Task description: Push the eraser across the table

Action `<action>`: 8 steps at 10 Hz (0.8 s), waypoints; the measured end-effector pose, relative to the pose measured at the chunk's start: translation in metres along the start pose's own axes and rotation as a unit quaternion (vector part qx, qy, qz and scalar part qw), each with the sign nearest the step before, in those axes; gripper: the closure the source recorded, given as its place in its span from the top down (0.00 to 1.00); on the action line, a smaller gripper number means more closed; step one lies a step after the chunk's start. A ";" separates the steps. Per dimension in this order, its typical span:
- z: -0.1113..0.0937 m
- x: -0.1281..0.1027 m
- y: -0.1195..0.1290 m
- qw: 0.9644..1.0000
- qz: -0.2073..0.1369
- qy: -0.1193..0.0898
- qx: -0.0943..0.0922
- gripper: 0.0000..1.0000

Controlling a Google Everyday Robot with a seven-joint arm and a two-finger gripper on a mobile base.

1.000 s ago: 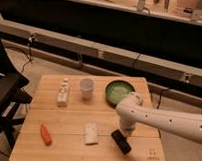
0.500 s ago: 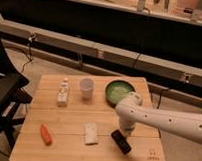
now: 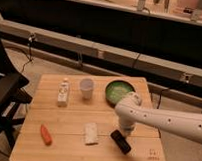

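Note:
The eraser (image 3: pixel 121 141) is a small black oblong block lying at an angle on the light wooden table (image 3: pixel 68 119), near the front right. My gripper (image 3: pixel 125 130) comes in from the right on a white arm and points down just above and behind the eraser's upper end, close to it or touching it.
A pale whitish block (image 3: pixel 91 133) lies left of the eraser. An orange carrot (image 3: pixel 45 134) lies front left. A small white bottle (image 3: pixel 63 92), a white cup (image 3: pixel 86 88) and a green bowl (image 3: pixel 118 91) stand along the back. A dark chair (image 3: pixel 6 99) is at the left.

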 end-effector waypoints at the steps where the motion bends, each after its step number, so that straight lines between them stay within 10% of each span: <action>1: 0.000 -0.001 0.000 1.000 -0.001 0.000 0.000 0.00; 8: 0.009 -0.004 0.018 1.000 0.008 0.010 -0.010 0.00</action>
